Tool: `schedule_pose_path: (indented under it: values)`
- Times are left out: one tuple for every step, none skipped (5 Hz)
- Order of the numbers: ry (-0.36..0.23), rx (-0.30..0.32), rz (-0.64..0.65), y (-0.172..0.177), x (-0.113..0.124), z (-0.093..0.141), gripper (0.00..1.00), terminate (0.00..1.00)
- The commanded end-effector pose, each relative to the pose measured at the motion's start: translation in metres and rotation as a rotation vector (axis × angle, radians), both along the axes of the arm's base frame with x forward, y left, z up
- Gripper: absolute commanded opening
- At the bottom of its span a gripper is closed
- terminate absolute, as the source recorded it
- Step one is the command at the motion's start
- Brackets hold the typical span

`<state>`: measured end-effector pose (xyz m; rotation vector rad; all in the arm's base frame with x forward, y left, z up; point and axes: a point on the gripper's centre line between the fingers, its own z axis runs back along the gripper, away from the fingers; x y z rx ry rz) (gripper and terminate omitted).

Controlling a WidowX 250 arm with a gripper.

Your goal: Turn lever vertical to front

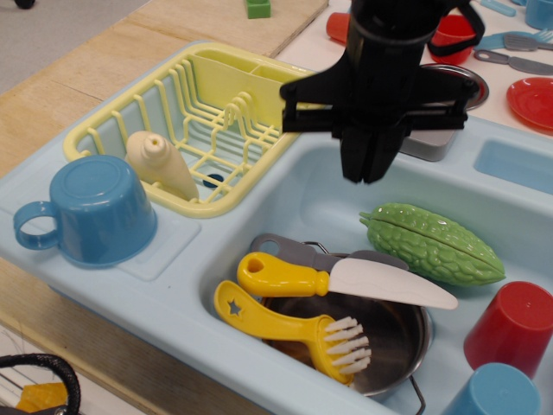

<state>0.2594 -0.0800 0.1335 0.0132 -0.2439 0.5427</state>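
- Table [112, 39]: light wood, shows along the left side & far-left corner; a pale blue sink unit [155, 285] covers most of it.
- Sink basin [311, 203]: open bare floor in its far-left part, just under the gripper; near & right parts crowded.
- Yellow dish rack [298, 108] on the unit's far-left; a cream bottle-shaped toy [160, 164] lies at its near end.
- Gripper [370, 169]: black, hangs over the basin's far edge & blocks the tap area. Fingers point down, look pressed together w/ nothing held.
- Grey tap base [430, 143]: only a corner shows right of the gripper, on the unit's far rim. The lever is hidden behind the gripper, can't tell its angle.
- Blue cup [95, 212]: upside down on the unit's left ledge, near the table's left edge.
- Green bitter gourd [432, 242]: lies in basin's right part, clear of the gripper.
- Red cup [514, 328] & another blue cup [494, 393]: near-right corner, close together.
- Metal pot [389, 333] at basin's near side; a yellow-handled knife [346, 281] lies across its rim, a yellow brush [298, 333] leans in, a grey spatula [298, 252] behind them.
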Motion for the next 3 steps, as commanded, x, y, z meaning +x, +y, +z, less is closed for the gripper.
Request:
schedule_pose_path:
  values:
    - [0.015,-0.033,0.045,0.0013,0.0009,0.0159,0.00,0.00]
    - [0.015,-0.033,0.045,0.0013,0.0009,0.0159,1.00,0.00]
    - [0.015,-0.033,0.045,0.0013,0.0009,0.0159,1.00,1.00]
